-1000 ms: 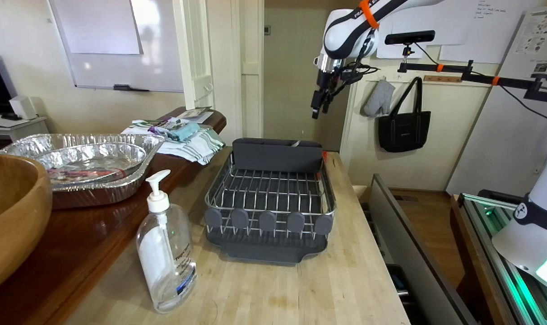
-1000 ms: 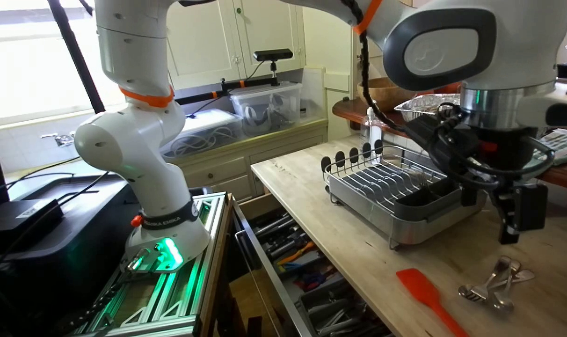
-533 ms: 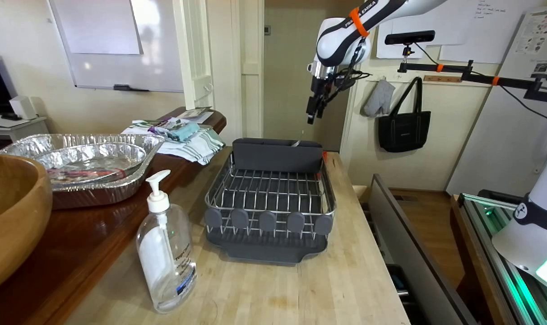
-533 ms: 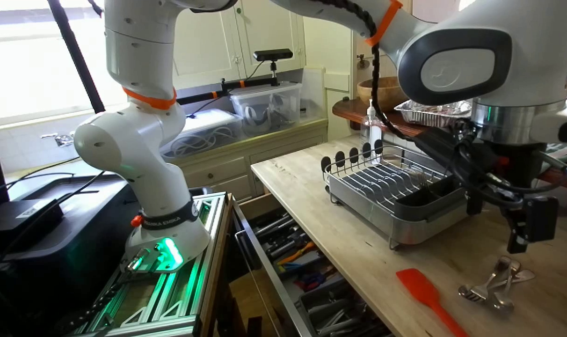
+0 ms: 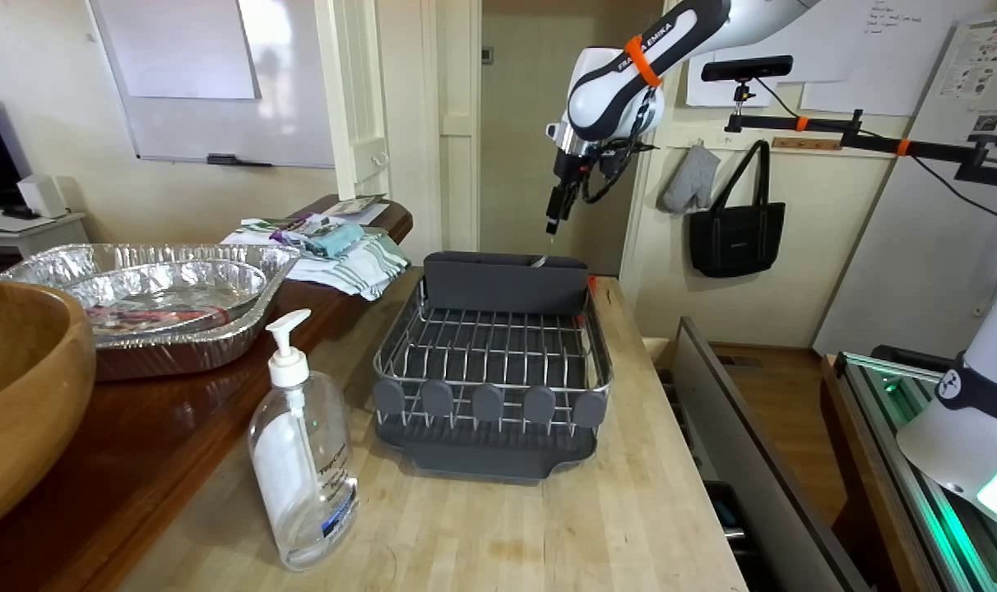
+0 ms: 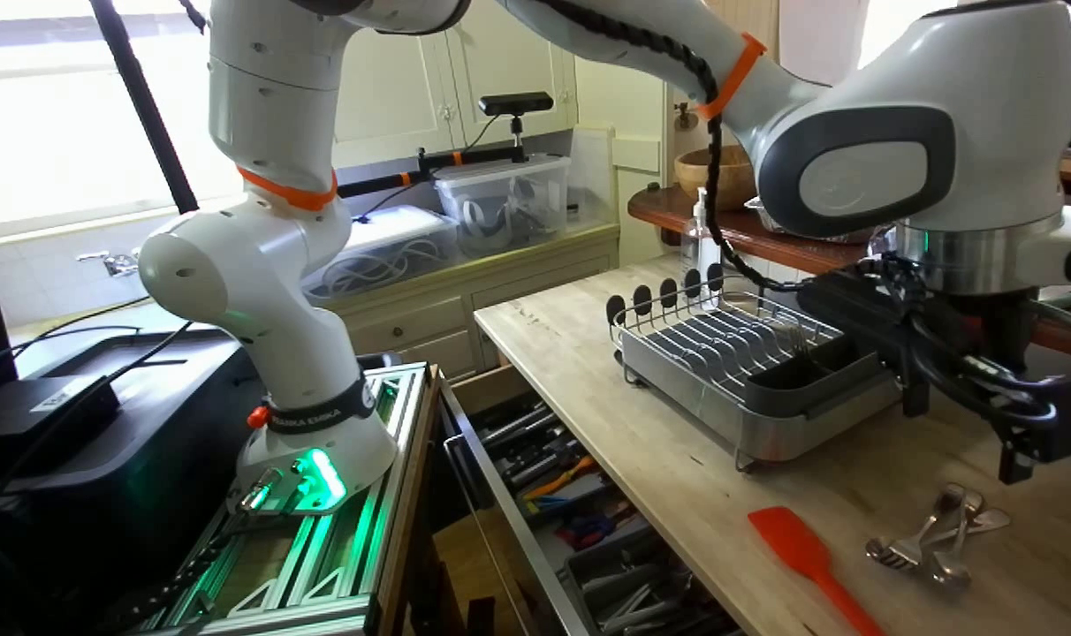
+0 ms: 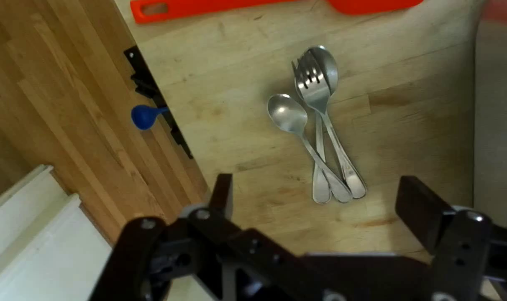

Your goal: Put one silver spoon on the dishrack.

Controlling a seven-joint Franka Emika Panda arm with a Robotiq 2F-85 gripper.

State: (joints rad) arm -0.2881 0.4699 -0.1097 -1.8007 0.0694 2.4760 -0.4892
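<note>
Below the gripper (image 7: 316,188), wrist view: spoon (image 7: 293,121) on the counter (image 7: 270,179), handle across a second spoon (image 7: 329,72), beside a fork (image 7: 318,97).
Jaws: spread, likely to straddle one handle.
Dish rack (image 6: 695,389), exterior view: near the cutlery (image 6: 957,534), presumably for a short carry.

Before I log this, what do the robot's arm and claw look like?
The arm is white with dark-grey trim, orange bands, a braided black cable and FRANKA EMIKA lettering on its base collar. The claw is black with blocky fingers.
</note>
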